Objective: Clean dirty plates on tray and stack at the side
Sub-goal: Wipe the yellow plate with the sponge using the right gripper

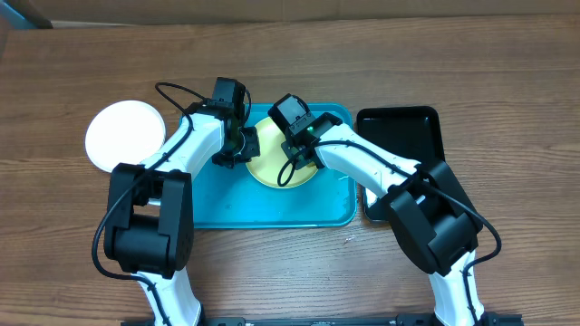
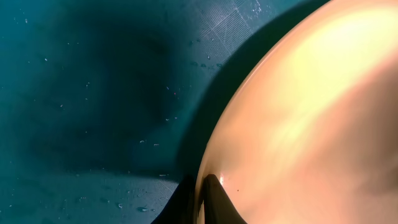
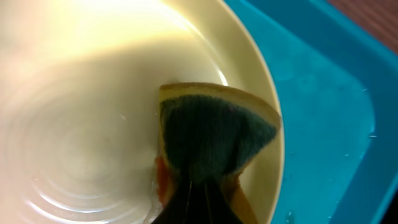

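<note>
The pale yellow-green plate (image 1: 272, 163) lies in the back half of the turquoise tray (image 1: 272, 204). My left gripper (image 1: 237, 145) is shut on the plate's left rim. In the left wrist view its dark fingers (image 2: 214, 196) pinch the plate's edge (image 2: 311, 124) above the tray floor (image 2: 93, 93). My right gripper (image 1: 299, 156) is shut on a green and yellow sponge (image 3: 214, 134), which presses on the plate's inner surface (image 3: 93, 124) near its rim. A white plate (image 1: 125, 134) rests on the table left of the tray.
A glossy black tray (image 1: 403, 136) stands right of the turquoise tray, touching its edge. The turquoise tray's floor (image 3: 323, 124) is wet with droplets. Brown wooden table (image 1: 507, 91) surrounds everything.
</note>
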`<state>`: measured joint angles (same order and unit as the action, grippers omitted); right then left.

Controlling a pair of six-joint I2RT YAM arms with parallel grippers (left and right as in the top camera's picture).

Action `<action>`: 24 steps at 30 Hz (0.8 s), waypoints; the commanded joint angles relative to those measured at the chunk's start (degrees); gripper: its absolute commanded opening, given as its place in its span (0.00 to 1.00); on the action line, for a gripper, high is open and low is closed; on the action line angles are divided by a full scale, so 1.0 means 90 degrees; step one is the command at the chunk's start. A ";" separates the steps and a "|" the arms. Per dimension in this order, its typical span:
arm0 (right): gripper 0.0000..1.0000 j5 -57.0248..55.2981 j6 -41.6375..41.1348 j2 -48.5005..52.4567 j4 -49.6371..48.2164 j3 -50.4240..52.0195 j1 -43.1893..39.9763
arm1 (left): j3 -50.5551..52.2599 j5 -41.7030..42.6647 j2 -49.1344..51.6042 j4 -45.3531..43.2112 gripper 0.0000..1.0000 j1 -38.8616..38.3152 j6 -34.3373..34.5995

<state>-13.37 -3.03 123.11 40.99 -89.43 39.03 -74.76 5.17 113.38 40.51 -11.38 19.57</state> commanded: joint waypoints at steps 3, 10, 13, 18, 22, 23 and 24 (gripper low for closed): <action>0.04 0.1001 -0.0194 0.0206 0.0202 0.0153 -0.0017 | 0.0100 -0.0022 0.0153 0.0063 0.06 -0.0039 0.0015; 0.04 0.1882 -0.0214 0.0204 0.0500 0.0134 -0.0017 | 0.0100 -0.0022 0.0153 0.0063 0.06 -0.0039 0.0015; 0.04 0.2443 -0.0214 0.0165 0.0532 -0.0095 -0.0056 | 0.0100 -0.0022 0.0153 0.0063 0.06 -0.0036 0.0015; 0.04 0.3480 -0.0270 0.0121 0.0525 -0.0697 -0.0287 | 0.0100 -0.0022 0.0153 0.0066 0.06 -0.0039 0.0015; 0.04 0.4175 -0.0590 0.0119 0.0627 -0.1270 -0.0712 | 0.0100 -0.0022 0.0153 0.0068 0.06 -0.0039 0.0012; 0.04 0.4272 -0.0670 0.0119 0.0702 -0.1423 -0.0860 | 0.0100 -0.0022 0.0153 0.0068 0.06 -0.0039 0.0012; 0.04 0.4359 -0.0670 0.0119 0.0775 -0.1552 -0.0984 | 0.0100 -0.0022 0.0153 0.0068 0.06 -0.0039 0.0012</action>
<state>18.72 -6.90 124.38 47.33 -98.80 34.22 -74.72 5.37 113.38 40.93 -11.38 19.55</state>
